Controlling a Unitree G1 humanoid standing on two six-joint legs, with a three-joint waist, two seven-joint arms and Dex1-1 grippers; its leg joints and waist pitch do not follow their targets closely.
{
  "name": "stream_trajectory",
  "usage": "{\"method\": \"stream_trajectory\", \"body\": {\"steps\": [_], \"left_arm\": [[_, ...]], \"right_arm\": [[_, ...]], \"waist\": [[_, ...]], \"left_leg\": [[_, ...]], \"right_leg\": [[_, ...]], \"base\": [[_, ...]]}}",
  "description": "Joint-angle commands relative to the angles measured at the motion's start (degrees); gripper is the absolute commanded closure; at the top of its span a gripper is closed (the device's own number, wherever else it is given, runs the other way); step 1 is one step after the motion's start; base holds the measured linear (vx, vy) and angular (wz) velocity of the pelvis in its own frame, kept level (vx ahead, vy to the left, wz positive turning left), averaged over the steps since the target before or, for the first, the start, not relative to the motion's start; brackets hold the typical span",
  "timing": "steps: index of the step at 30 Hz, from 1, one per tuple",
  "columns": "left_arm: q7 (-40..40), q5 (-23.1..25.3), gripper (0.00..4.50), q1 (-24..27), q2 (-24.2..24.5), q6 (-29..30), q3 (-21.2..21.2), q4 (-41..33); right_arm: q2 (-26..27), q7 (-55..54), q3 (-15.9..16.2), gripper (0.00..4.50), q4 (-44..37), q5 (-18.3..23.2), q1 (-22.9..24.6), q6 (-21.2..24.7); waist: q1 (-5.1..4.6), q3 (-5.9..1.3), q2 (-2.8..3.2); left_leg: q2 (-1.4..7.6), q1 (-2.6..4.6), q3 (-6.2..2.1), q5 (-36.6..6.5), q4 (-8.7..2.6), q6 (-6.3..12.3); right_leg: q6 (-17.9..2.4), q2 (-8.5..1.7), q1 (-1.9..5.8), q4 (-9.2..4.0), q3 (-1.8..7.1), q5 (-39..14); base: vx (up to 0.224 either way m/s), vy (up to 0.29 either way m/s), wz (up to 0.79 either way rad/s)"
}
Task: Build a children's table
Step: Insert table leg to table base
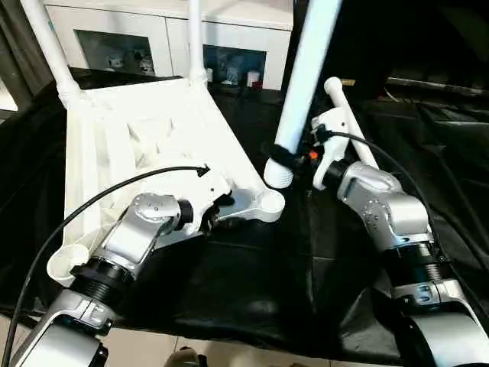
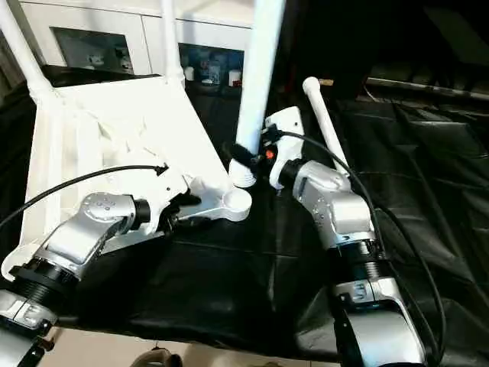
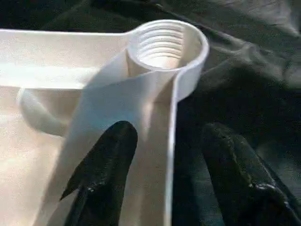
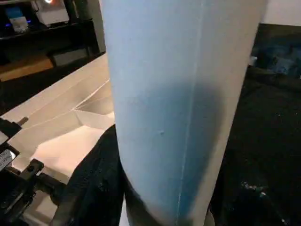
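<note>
Leg point(image 1: 306, 84) just beside threaded socket point(image 3: 164, 44)

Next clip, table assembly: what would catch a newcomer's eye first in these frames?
First, the white leg held upright in the right gripper, its threaded end hanging just above the empty corner socket of the upside-down table top. Next, the left gripper, whose black fingers straddle the top's rim right beside that socket. Two legs already stand in the far corners, and one more lies on the black cloth.
</note>
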Motion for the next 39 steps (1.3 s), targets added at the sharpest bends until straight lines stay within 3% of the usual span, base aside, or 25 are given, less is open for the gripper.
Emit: {"method": "stream_trajectory", "body": {"steps": [1, 6, 7, 13, 24, 29, 36, 39], "left_arm": [[-1.0, -0.3, 2.14, -1.7, 0.5, 1.1, 0.5, 0.3], [-2.5, 0.3, 2.54, -2.5, 0.7, 1.9, 0.5, 1.9], [-2.5, 0.3, 2.83, -2.5, 0.7, 1.9, 0.5, 1.9], [-3.5, 1.5, 3.24, -3.1, 1.1, 1.7, -0.7, 3.5], [-5.4, 2.8, 4.05, -2.9, 2.0, 1.5, -1.1, 5.1], [-6.3, 2.9, 4.46, -2.3, 2.1, 0.6, -1.1, 5.0], [-7.6, 2.8, 4.50, -2.2, 2.1, 0.0, -1.1, 4.4], [-7.8, 2.6, 4.50, -2.2, 1.9, -0.4, -0.8, 4.4]], "right_arm": [[-0.7, 0.6, 0.0, 2.59, -0.6, 0.0, 0.3, 0.5], [-0.8, 0.9, 0.3, 2.59, -0.6, -0.6, 0.6, 0.4], [-0.8, 0.9, 0.3, 2.59, -0.6, -0.6, 0.6, 0.4], [-1.1, 1.3, 0.4, 2.59, -1.2, -0.9, 1.1, 0.5], [-1.2, 2.5, 0.9, 2.59, -0.9, -1.3, 1.5, 0.9], [0.4, 2.0, 2.0, 2.59, 4.1, -2.7, 1.1, -0.3], [1.0, 2.8, 3.5, 2.59, 7.3, -4.1, 0.3, 0.1], [1.8, 3.1, 3.9, 2.59, 9.6, -4.3, -0.7, 0.2]], "waist": [[-0.06, -4.82, 0.03], [-0.10, -4.83, 0.06], [-0.09, -4.86, 0.06], [-0.09, -4.91, 0.38], [-0.15, -4.82, 0.28], [-0.36, -4.76, 0.34], [-0.38, -4.85, 0.01], [-0.50, -4.76, 0.14]], "left_leg": [[3.35, 1.74, -1.59, -7.5, -4.42, -0.90], [3.30, 1.74, -1.60, -7.6, -4.43, -1.10], [3.31, 1.74, -1.62, -7.5, -4.42, -1.10], [3.37, 1.85, -1.66, -7.8, -4.42, -1.12], [3.38, 1.83, -1.72, -8.9, -4.49, -1.45], [3.37, 1.84, -1.71, -9.4, -4.50, -1.59], [3.41, 1.82, -1.65, -8.0, -4.45, -1.01], [3.48, 1.85, -1.70, -9.0, -4.53, -1.12]], "right_leg": [[-11.4, -5.60, 2.51, -3.82, 3.27, -7.8], [-11.4, -5.54, 2.58, -3.84, 3.27, -7.4], [-11.4, -5.53, 2.60, -3.77, 3.27, -7.2], [-11.8, -5.57, 2.63, -3.79, 3.28, -6.3], [-11.9, -5.64, 2.70, -3.90, 3.30, -7.5], [-12.4, -5.68, 2.58, -4.03, 3.29, -8.4], [-12.6, -5.66, 2.68, -3.72, 3.28, -6.6], [-12.6, -5.75, 2.60, -3.94, 3.28, -8.4]], "base": [[0.000, 0.000, 0.00], [0.000, 0.000, 0.00], [0.000, 0.000, 0.00], [0.000, 0.000, 0.00], [0.000, 0.000, 0.00], [0.000, 0.000, 0.00], [0.000, 0.000, 0.00], [0.000, 0.000, 0.00]]}}
